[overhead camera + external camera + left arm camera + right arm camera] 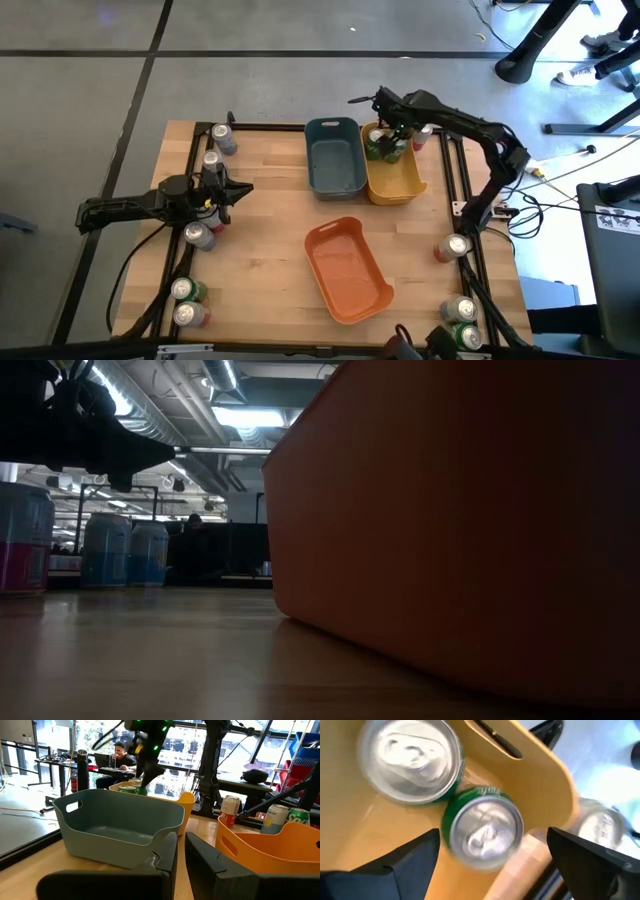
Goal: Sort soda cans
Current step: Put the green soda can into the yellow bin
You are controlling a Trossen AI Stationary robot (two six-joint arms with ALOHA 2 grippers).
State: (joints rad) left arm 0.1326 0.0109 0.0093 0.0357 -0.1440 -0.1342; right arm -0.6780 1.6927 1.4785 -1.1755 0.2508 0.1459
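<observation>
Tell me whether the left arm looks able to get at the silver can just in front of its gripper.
Probably yes. The left gripper, shut, sits right beside the silver can on the table's left side, and nothing stands between them; it would need to open first.

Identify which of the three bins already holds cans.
The yellow bin, at the table's far edge beside the blue-grey bin, holds two green cans. The blue-grey and the orange bin hold none.

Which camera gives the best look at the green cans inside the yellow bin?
The right wrist view: the two green cans fill it, tops up, inside the yellow bin. In the high view the right gripper partly covers them. The left wrist view shows only their tops; the low view shows none.
</observation>
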